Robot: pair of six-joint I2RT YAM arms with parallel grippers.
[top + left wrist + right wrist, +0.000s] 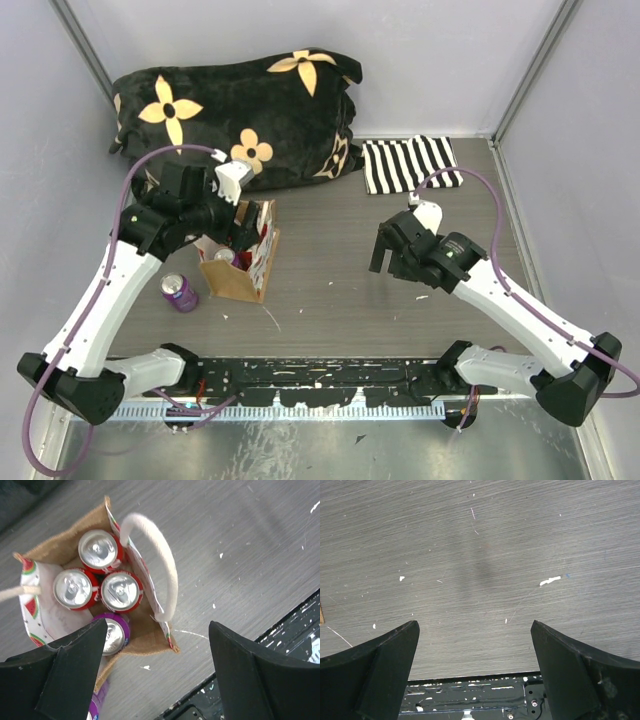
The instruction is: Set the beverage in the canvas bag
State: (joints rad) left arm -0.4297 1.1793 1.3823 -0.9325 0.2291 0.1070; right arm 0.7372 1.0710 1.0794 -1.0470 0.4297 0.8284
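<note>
- Cans stand upright inside the canvas bag (62, 547): three red cans (98, 549), one purple can (114, 636).
- A second purple can (180, 292) stands on the desk (330, 270) just beside it, probably left to load.
- My left hand (157, 642), above the bag, and right hand (475, 630) are open, empty.

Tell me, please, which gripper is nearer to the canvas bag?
Left. The left gripper hovers open directly above the canvas bag; the right gripper is over the table, well off to the bag's right.

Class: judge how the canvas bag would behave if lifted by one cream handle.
Probably heavy for its size: the canvas bag holds four cans. Its walls look soft and may sag. By one handle, it would likely tilt.
</note>
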